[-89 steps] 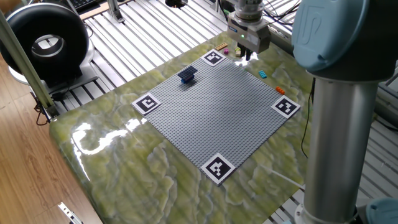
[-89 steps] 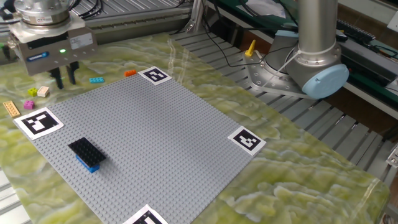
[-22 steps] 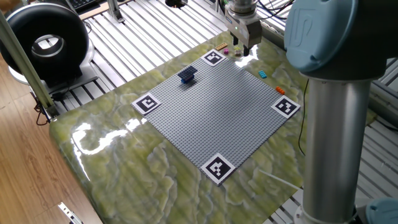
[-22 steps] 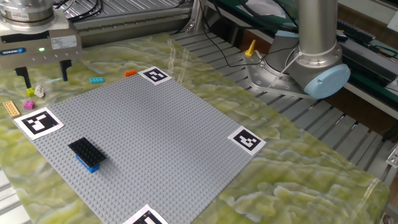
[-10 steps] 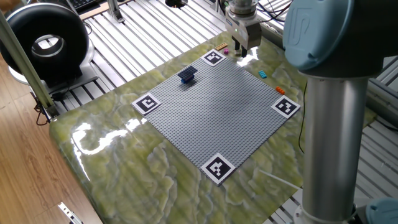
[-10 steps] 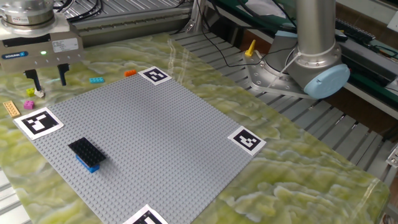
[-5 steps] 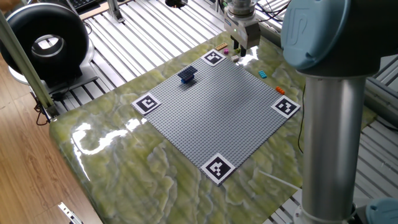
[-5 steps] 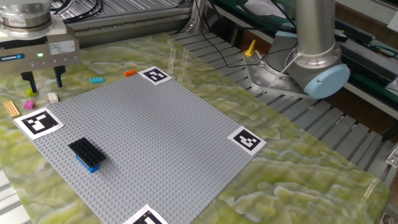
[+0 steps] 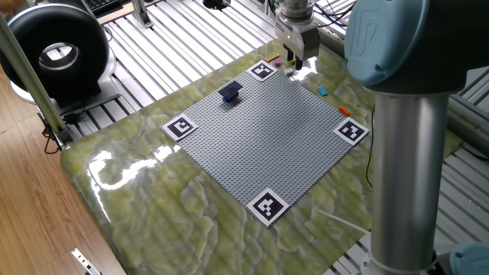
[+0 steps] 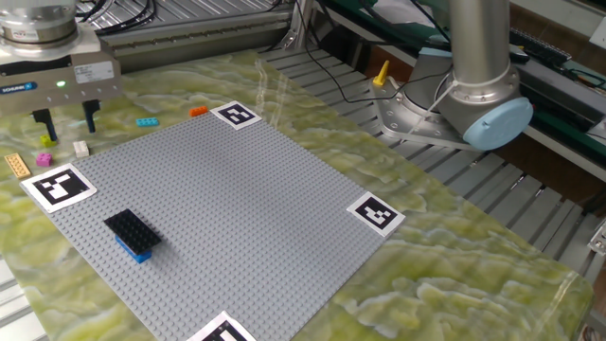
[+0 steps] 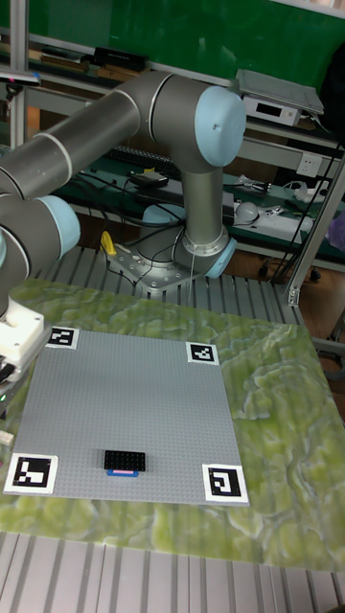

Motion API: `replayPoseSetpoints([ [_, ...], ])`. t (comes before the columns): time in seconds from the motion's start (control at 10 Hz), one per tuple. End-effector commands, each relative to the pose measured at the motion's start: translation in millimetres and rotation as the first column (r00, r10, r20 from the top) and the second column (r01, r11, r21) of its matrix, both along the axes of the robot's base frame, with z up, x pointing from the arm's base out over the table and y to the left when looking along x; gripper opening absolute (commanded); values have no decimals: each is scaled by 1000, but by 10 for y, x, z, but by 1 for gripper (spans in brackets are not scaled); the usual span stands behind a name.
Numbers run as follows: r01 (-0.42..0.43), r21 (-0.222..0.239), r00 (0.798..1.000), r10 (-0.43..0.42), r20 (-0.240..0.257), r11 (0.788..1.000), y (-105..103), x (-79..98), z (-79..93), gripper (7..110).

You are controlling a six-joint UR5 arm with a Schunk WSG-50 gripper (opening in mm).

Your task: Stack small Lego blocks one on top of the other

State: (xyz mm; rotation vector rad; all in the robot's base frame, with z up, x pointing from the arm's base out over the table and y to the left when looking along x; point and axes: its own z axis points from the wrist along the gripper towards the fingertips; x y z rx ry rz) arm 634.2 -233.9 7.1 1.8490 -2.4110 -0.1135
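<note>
My gripper (image 10: 66, 120) hangs open over the table's far corner, just off the grey baseplate (image 10: 237, 208), with nothing between its fingers. Below it lie small Lego blocks: a tan one (image 10: 80, 149), a magenta one (image 10: 44, 141), a yellow-green one (image 10: 44, 161) and a flat tan piece (image 10: 17, 166). A cyan block (image 10: 147, 121) and an orange block (image 10: 198, 111) lie further along the plate's edge. A dark block on a blue one (image 10: 130, 234) sits pressed onto the baseplate. The three fixed views show the gripper (image 9: 296, 63) by the corner marker and that stack (image 9: 230, 92).
Black-and-white marker squares (image 10: 58, 186) (image 10: 236, 116) (image 10: 375, 214) sit at the baseplate's corners. The arm's thick column (image 9: 412, 153) stands at the table's right side. A black round device (image 9: 57, 50) sits off the table at the left.
Since earlier the gripper has shifted slightly, and the tan block that lay by its finger now lies a little to the right, free of the fingers.
</note>
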Motion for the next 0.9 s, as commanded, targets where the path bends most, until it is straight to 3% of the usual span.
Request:
replayPoseSetpoints([
  [0.0,47,23,999,-46,-16,999,100,-68,94,44],
  [0.4,86,33,996,-86,2,996,327,71,-19,44],
  [0.6,61,5,998,-61,22,998,254,125,-49,44],
  [0.7,56,-4,998,-56,24,998,212,118,-52,22],
  [0.8,58,-13,998,-57,34,998,162,121,-72,22],
])
